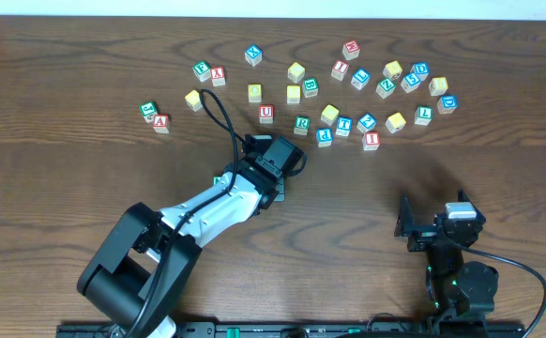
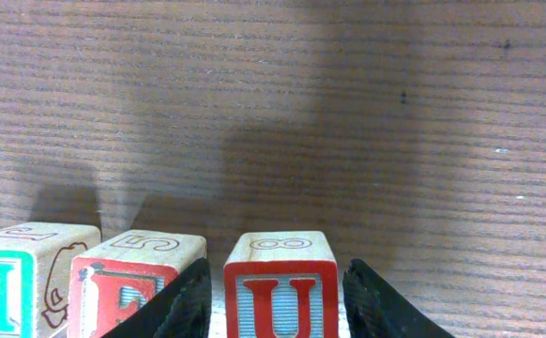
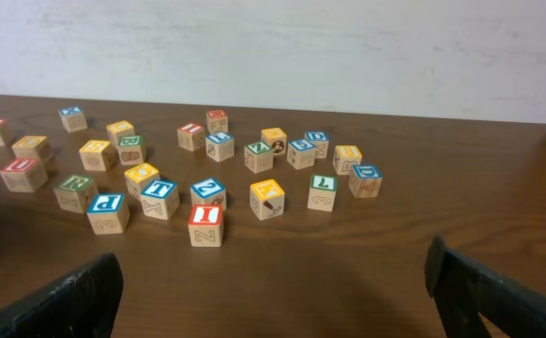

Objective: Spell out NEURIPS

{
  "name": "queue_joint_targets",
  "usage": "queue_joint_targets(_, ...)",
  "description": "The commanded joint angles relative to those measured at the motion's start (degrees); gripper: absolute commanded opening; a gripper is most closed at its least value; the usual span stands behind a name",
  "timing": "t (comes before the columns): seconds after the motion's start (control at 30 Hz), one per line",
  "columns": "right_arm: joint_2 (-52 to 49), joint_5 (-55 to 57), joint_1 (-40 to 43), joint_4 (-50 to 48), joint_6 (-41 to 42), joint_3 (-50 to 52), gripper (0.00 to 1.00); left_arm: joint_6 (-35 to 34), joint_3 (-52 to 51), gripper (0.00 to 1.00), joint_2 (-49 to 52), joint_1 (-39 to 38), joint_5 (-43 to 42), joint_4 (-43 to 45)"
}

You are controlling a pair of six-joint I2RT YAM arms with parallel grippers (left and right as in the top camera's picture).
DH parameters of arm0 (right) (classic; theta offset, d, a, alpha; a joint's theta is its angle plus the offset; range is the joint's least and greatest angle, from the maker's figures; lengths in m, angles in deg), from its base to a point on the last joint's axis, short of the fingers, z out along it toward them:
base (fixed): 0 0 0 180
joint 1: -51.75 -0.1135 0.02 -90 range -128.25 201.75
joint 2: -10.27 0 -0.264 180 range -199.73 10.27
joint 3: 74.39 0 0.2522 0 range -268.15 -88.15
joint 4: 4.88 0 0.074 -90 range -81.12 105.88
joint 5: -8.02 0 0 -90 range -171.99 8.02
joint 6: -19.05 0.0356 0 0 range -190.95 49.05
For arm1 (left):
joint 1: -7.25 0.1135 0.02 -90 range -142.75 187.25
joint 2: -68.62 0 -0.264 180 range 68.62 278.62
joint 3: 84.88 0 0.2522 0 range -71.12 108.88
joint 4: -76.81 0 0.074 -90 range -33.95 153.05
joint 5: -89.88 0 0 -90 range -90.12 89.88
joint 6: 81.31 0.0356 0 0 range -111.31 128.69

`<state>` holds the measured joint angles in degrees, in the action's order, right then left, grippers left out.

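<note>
In the left wrist view a red U block (image 2: 280,286) stands on the table between my left gripper's (image 2: 275,300) two fingers, with a thin gap on each side. A red E block (image 2: 134,282) and a green N block (image 2: 20,277) stand in a row to its left. In the overhead view the left gripper (image 1: 259,186) hides the U and E blocks, and only a corner of the N block (image 1: 219,179) shows. My right gripper (image 1: 406,225) is open and empty at the near right, also in the right wrist view (image 3: 273,291).
Loose letter blocks are scattered across the far half of the table: a second red U (image 1: 265,113), a green R (image 1: 301,123), a blue P (image 1: 325,136), a red I (image 1: 371,141). Two blocks (image 1: 155,115) sit apart at the far left.
</note>
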<state>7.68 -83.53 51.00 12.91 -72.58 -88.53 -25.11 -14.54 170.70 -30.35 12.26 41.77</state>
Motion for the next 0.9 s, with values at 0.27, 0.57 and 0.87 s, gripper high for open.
queue_joint_targets(0.27,0.2,-0.1,0.3,0.3,1.0,0.1,0.99,1.0,-0.7,0.43,-3.1,0.3,1.2,-0.5)
queue_joint_targets(0.57,0.2,-0.1,0.3,0.3,0.9,0.0,0.99,2.5,-0.7,0.44,-7.1,0.3,1.2,-0.4)
queue_joint_targets(0.87,0.2,-0.1,0.3,0.3,1.0,0.0,0.99,4.9,-0.5,0.44,-15.9,0.3,1.2,-0.5)
